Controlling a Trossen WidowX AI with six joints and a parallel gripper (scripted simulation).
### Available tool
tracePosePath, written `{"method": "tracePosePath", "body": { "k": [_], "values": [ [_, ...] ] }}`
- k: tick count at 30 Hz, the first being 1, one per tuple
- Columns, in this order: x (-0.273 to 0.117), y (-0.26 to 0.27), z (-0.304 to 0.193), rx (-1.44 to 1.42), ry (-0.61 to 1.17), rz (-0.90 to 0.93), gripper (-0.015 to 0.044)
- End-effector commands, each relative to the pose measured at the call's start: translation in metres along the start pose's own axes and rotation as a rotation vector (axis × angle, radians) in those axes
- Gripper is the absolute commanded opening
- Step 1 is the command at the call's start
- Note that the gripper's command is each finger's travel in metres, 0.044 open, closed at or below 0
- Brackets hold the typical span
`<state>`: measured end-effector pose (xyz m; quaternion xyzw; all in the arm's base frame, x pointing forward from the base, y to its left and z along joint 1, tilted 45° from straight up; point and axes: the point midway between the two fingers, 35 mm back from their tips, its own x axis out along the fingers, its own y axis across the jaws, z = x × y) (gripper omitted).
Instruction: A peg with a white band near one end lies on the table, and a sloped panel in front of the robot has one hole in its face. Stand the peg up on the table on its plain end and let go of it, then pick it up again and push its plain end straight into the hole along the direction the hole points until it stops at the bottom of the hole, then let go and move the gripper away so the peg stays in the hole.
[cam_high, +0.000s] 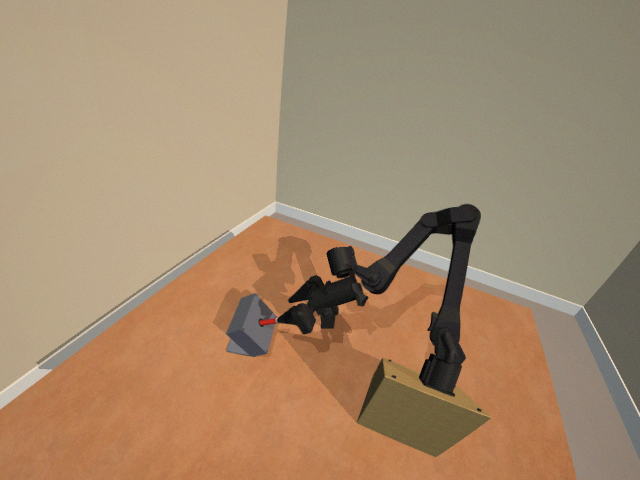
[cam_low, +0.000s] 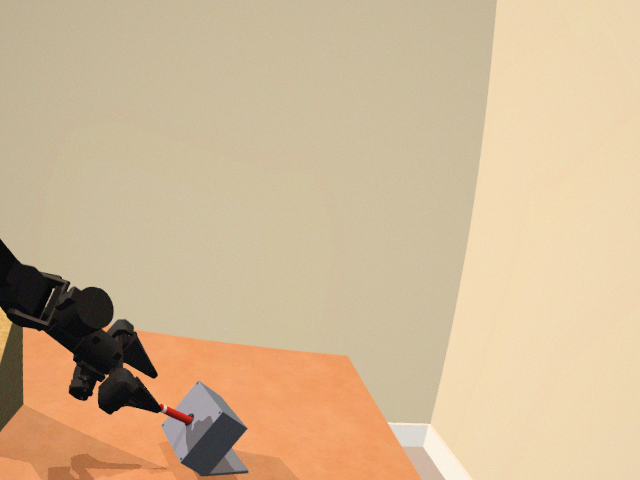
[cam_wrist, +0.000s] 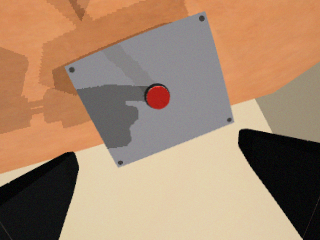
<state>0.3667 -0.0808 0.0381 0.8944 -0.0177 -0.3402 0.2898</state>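
The red peg (cam_high: 267, 321) (cam_low: 178, 414) (cam_wrist: 158, 97) sits in the hole of the grey sloped panel (cam_high: 248, 331) (cam_low: 192, 448) (cam_wrist: 195, 75). Its white-banded end points out toward the gripper; the plain end is hidden inside the hole. In the wrist view the peg is seen end-on, covering most of the hole. My gripper (cam_high: 283, 310) (cam_low: 158, 393) (cam_wrist: 159, 148) is wide open and empty, backed off from the panel face, with its fingertips near the level of the peg's outer end. How deep the peg sits cannot be measured from here.
The panel's foot plate (cam_high: 239, 349) (cam_low: 233, 462) rests on the orange table (cam_high: 155, 392) (cam_low: 289, 382). The arm's wooden base block (cam_high: 423, 413) stands at the lower right in the top view. Walls rise beyond the table.
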Motion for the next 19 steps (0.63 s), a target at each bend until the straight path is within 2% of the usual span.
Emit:
{"method": "tracePosePath", "body": {
  "k": [1,19],
  "values": [
    [-0.003,0.000,0.001,0.003,-0.003,0.001,0.0440],
    [-0.019,0.000,-0.001,0.002,0.000,0.001,0.0440]
  ]
}}
